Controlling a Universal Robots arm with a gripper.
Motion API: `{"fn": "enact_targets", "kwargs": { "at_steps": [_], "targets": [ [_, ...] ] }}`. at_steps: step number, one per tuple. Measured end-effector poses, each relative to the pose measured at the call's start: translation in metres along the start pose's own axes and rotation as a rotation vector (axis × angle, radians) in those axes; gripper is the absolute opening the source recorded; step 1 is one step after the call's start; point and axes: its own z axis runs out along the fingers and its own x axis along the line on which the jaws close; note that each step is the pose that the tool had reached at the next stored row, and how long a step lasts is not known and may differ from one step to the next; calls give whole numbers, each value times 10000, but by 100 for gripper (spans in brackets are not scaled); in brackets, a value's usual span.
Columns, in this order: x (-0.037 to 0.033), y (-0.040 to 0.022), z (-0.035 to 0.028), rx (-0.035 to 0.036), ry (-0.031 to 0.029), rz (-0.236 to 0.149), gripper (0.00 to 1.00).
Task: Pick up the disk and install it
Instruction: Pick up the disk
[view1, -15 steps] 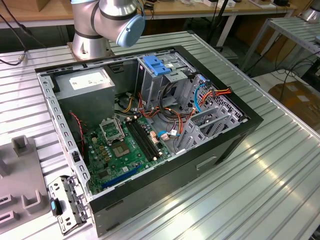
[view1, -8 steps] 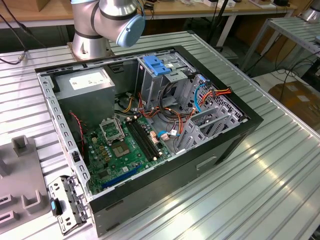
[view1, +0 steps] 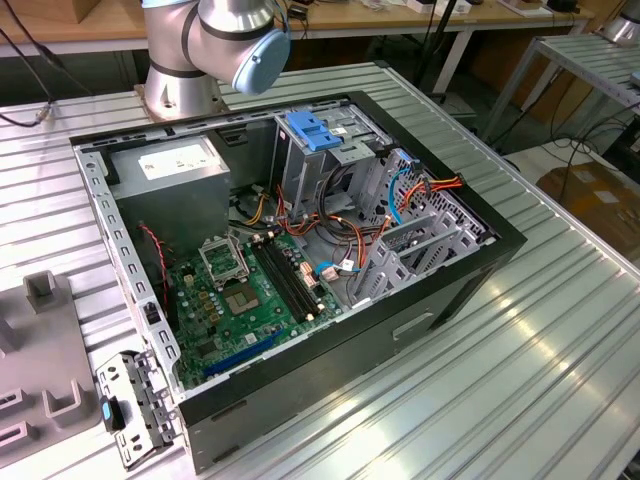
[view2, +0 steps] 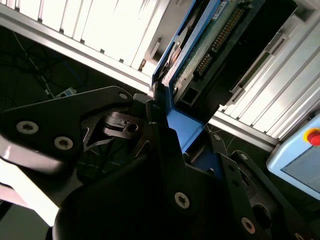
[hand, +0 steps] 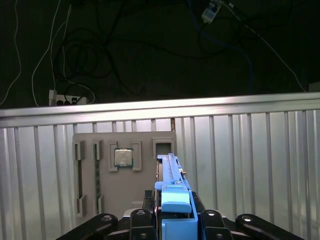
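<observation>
Though edge-on, the disk (hand: 172, 176) snug within the tool (hand: 176, 224)

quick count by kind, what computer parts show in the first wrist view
disk, held in the gripper: 1
processor chip on the grey tray: 1
green memory stick on the tray: 1
total: 3

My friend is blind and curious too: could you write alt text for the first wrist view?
The gripper holds the disk, blue-railed and edge-on, above a ribbed metal table. Beyond it lies a grey tray holding a square chip.
</observation>
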Motion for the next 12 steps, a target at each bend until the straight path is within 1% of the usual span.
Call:
{"fn": "enact_targets", "kwargs": {
  "at_steps": [8,12],
  "targets": [
    [0,-1,-48,0,3,0,37],
    [-1,-1,-85,2,33,-1,37]
  ]
}}
